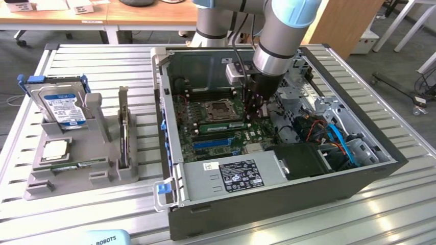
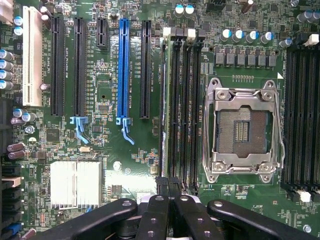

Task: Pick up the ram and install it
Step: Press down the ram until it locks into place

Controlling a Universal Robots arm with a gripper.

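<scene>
One gripper (image 2: 169,192), fingers together, presses on the ram (image 2: 168,107) standing edge-up in a memory slot beside the empty processor socket (image 2: 242,131); seating looks under way, calling for straight, even pressure; one stick (image 1: 124,133) stands in the grey tray (image 1: 41,186)

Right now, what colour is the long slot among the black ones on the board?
Blue; the slot shows best in the wrist view.

Open PC case (image 1: 272,204) sits on the slatted bench (image 1: 102,66), empty CPU socket (image 2: 243,131) mid-board, blue slot (image 2: 123,70) over to its left. Grey holder (image 1: 75,173) at frame left has the blue-labelled hard drive (image 1: 63,106) standing upright and a square processor chip (image 1: 54,149) lying flat.
</scene>
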